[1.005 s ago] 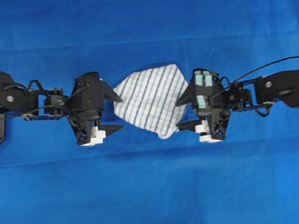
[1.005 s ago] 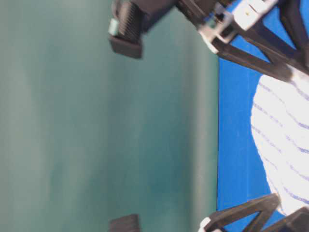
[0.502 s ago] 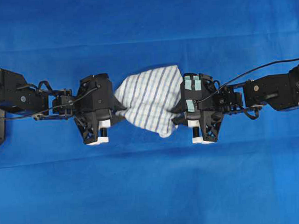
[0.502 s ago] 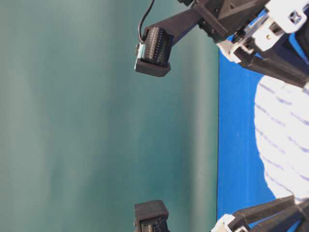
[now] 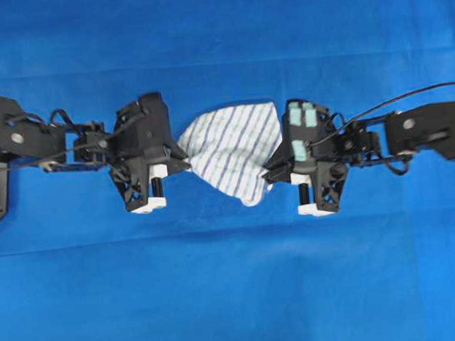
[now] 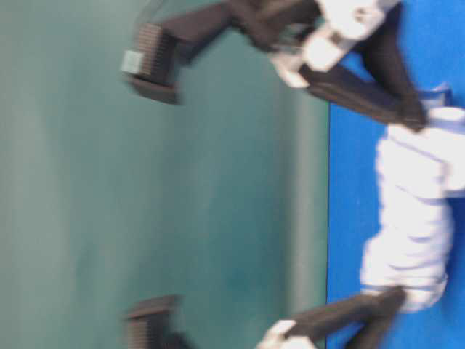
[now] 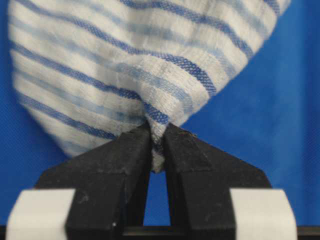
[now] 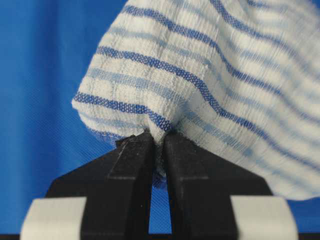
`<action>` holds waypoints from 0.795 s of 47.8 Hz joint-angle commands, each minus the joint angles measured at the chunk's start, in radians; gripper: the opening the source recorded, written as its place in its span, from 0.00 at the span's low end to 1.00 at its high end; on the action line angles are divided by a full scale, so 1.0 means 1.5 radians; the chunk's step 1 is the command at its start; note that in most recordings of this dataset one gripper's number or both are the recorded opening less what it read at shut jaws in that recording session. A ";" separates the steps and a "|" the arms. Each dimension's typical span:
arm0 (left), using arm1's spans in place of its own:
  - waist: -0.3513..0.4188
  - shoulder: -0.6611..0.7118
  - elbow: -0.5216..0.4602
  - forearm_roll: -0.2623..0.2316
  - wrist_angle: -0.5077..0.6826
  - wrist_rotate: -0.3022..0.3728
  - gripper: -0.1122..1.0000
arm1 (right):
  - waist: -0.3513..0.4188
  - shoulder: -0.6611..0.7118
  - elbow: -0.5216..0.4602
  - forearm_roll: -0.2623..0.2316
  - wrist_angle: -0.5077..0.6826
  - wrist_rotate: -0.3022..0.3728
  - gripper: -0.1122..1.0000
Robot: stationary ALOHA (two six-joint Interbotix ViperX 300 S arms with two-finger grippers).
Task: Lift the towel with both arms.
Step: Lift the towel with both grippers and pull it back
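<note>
The white towel [image 5: 234,149] with thin blue and grey stripes hangs stretched between the two arms in the overhead view. My left gripper [image 5: 185,163] is shut on the towel's left corner, and the left wrist view shows the towel [image 7: 125,70] pinched between the black fingers [image 7: 120,165], with the left gripper [image 7: 156,131] closed tight on it. My right gripper [image 5: 270,171] is shut on the towel's right edge; in the right wrist view the towel [image 8: 210,85] bunches into the right gripper [image 8: 158,137]. At table level the towel [image 6: 414,218] is blurred, bunched between the fingers.
A large plain blue cloth [image 5: 236,295] covers the whole table. A teal wall [image 6: 145,182] fills the left of the table-level view. Black cables [image 5: 410,99] trail from the right arm.
Both grippers went from open beside the towel to shut on its two ends. The towel has narrowed and bunched, and its ends have risen off the blue cloth.
</note>
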 commanded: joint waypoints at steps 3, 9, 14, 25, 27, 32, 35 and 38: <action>0.006 -0.101 -0.042 -0.001 0.078 -0.006 0.14 | -0.002 -0.094 -0.028 0.001 0.054 -0.002 0.19; 0.016 -0.182 -0.081 -0.001 0.173 -0.008 0.14 | -0.013 -0.172 -0.051 0.000 0.123 -0.002 0.19; 0.028 -0.228 -0.111 -0.001 0.226 -0.008 0.14 | -0.024 -0.222 -0.078 -0.001 0.175 -0.006 0.19; 0.038 -0.296 -0.192 0.002 0.296 0.001 0.14 | -0.041 -0.308 -0.165 -0.024 0.281 -0.011 0.19; 0.038 -0.305 -0.208 0.002 0.305 0.002 0.14 | -0.041 -0.318 -0.182 -0.031 0.300 -0.011 0.19; 0.042 -0.316 -0.249 0.003 0.329 0.002 0.14 | -0.041 -0.335 -0.231 -0.048 0.344 -0.011 0.19; 0.042 -0.320 -0.277 0.003 0.348 0.002 0.14 | -0.041 -0.338 -0.259 -0.056 0.366 -0.012 0.19; 0.042 -0.320 -0.303 0.003 0.363 0.002 0.14 | -0.041 -0.337 -0.284 -0.064 0.383 -0.013 0.19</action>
